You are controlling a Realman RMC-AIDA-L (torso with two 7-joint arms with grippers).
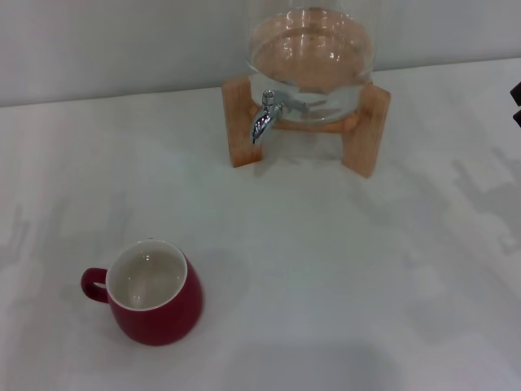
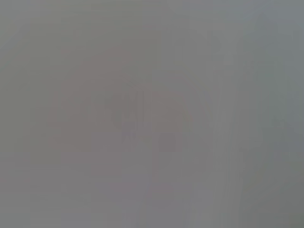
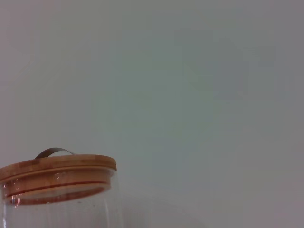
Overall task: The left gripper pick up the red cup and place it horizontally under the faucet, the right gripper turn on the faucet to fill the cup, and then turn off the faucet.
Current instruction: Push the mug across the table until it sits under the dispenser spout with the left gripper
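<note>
While the red cup (image 1: 155, 292) sits upright on the white table (image 1: 342, 277) in my head view, near the front and toward my robot's left, neither arm is near it. I can see its cream-white inside facing up and its small loop handle pointing to the left. It stands well apart from the faucet (image 1: 265, 116), which is farther back and more to the right.

That chrome faucet curves downward from the front of a clear glass jar (image 1: 313, 61), and the jar rests in a wooden stand (image 1: 370, 130) at the back of the table, close to the pale wall. Nothing stands under the spout; the table below it is bare.

At the far right edge of my head view I make out a small black piece (image 1: 516, 104), probably part of the right gripper, level with the jar and well apart from the faucet. Little of it shows, but the right gripper is open.

My right wrist view looks past the jar's wooden lid (image 3: 57, 173), with a thin metal handle (image 3: 54, 152) arching over it, against the plain wall.

My left wrist view gives only a flat grey blur, and the left gripper shows in none of my views, so I cannot tell its state
</note>
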